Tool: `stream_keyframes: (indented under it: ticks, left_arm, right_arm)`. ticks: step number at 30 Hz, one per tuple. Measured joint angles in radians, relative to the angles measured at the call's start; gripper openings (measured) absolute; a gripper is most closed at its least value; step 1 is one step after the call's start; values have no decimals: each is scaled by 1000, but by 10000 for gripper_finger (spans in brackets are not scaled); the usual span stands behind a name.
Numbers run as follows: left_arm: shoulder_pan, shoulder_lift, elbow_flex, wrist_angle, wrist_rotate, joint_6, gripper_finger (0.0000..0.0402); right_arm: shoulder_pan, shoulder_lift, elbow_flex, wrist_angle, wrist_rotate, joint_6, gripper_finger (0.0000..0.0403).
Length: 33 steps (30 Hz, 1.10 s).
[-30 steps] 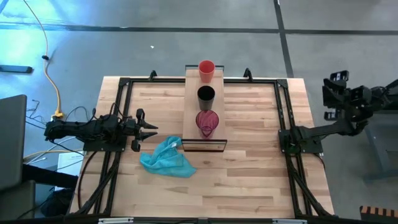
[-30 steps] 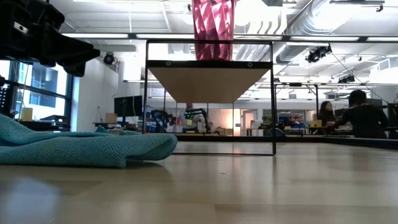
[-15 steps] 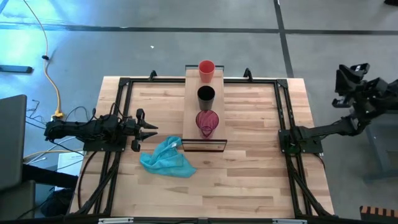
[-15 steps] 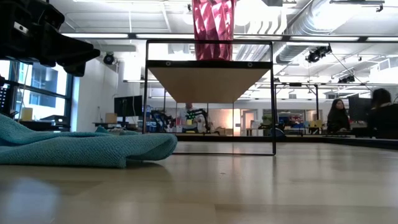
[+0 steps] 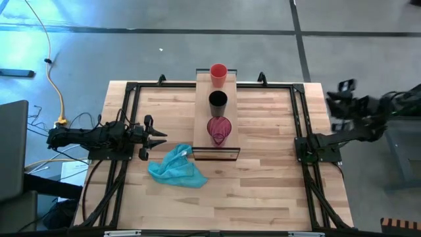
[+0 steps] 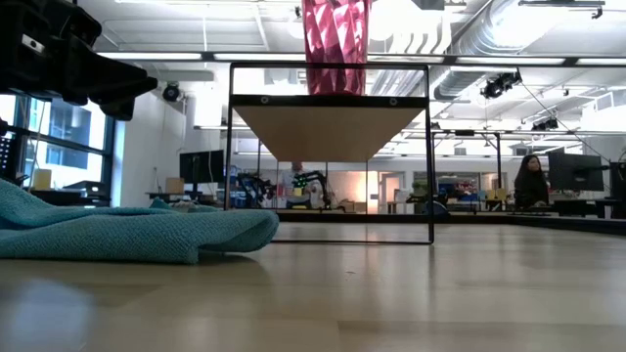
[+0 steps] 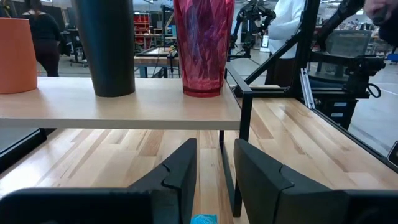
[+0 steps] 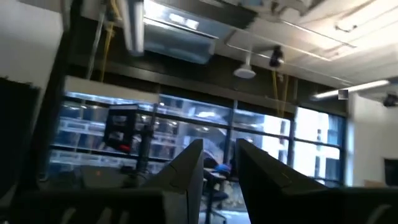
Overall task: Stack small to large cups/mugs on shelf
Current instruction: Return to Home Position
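Pale wood plank shelf (image 5: 202, 112) with a thin black metal frame at each short end stands mid-table (image 5: 263, 184), which has a slatted wood top. Three cups stand in a row on the shelf: small orange cup (image 5: 218, 72) at the far end, matte black cup (image 5: 218, 101) in the middle, faceted see-through red cup (image 5: 219, 129) at the near end. Crumpled blue cloth (image 5: 176, 168) lies beside the near end. The left gripper (image 5: 156, 137) sits low at the table's left side, fingers a narrow gap apart, holding nothing. The right gripper (image 5: 337, 103) is past the right edge, fingers slightly apart, holding nothing.
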State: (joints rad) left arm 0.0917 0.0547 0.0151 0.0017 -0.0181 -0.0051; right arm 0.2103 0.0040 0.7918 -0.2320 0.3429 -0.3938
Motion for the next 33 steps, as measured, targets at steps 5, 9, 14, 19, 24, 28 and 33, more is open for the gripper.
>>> stream_keyframes:
  ticks: [5, 9, 14, 19, 24, 28, 33]
  left_arm:
    - [0, 0, 0, 0, 0, 0, 97]
    - [0, 0, 0, 0, 0, 0, 97]
    - [0, 0, 0, 0, 0, 0, 97]
    - [0, 0, 0, 0, 0, 0, 97]
    - [0, 0, 0, 0, 0, 0, 97]
    - [0, 0, 0, 0, 0, 0, 97]
    - [0, 0, 0, 0, 0, 0, 97]
  right_arm:
    - [4, 0, -238, 357, -12, -60, 84]
    - [4, 0, -416, 682, -33, -64, 84]
    - [4, -1, -536, 861, -137, 36, 84]
    - [4, 0, -574, 859, -187, 161, 84]
    - [4, 0, -601, 889, -235, 214, 84]
    - [4, 0, -649, 990, -272, 230, 84]
    - [4, 0, -716, 1069, -285, 290, 84]
